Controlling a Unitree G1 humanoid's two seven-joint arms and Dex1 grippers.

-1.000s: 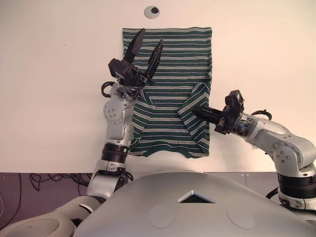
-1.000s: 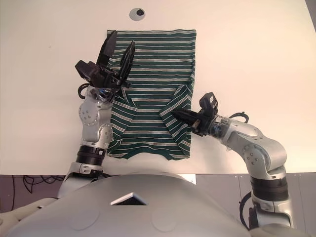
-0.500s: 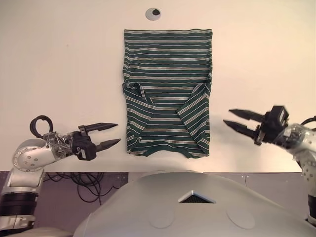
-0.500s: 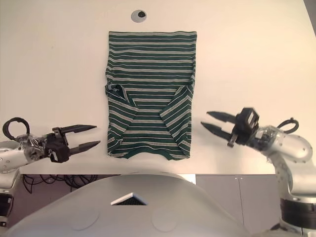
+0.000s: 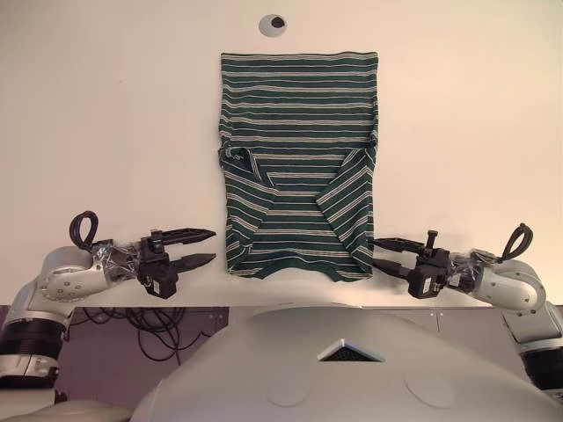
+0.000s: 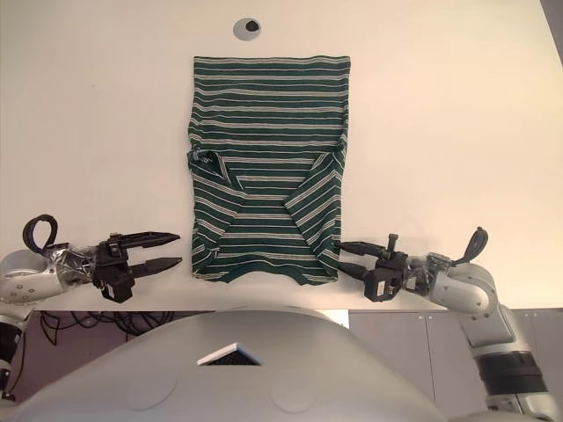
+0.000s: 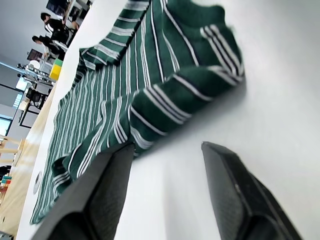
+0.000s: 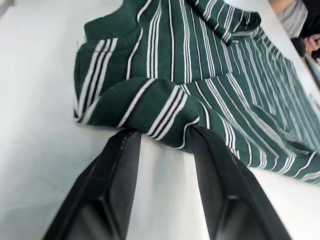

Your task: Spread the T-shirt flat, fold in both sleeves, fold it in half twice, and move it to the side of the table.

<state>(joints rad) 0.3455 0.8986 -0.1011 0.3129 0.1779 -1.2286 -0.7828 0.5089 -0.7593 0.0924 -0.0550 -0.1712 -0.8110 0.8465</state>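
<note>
1. The striped T-shirt (image 5: 299,158) is lying in the middle of the tabletop (image 5: 106,132). Both sleeves are already folded in, so it's a tidy tall rectangle. It hasn't budged over the last second.
2. What did change is the arms. A second ago the left arm was up over the shirt's left side and the right one was poking at the folded-in right sleeve. Half a second ago both had swung wide. Now they've dropped low to the shirt's near edge.
3. The left fingers (image 5: 189,235) sit just outside the near-left corner, moderately spread, holding nothing. The right fingers (image 5: 396,243) have come right in to the near-right corner, same deal: apart and empty.
4. My read is that the sleeve step is done and this is the setup for the first half fold. I'd guess each side pinches a near corner and carries it to the far hem.
5. The head views give the whole outline, plus a small round disc (image 5: 273,22) just past the far hem.
6. The wrist views give the close-up. On the left, the corner lies ahead of the left fingers (image 7: 112,195), with one tip about at the cloth's edge. On the right, the folded edge sits right at the tips of the right fingers (image 8: 117,180), apparently touching but not gripped.
</note>
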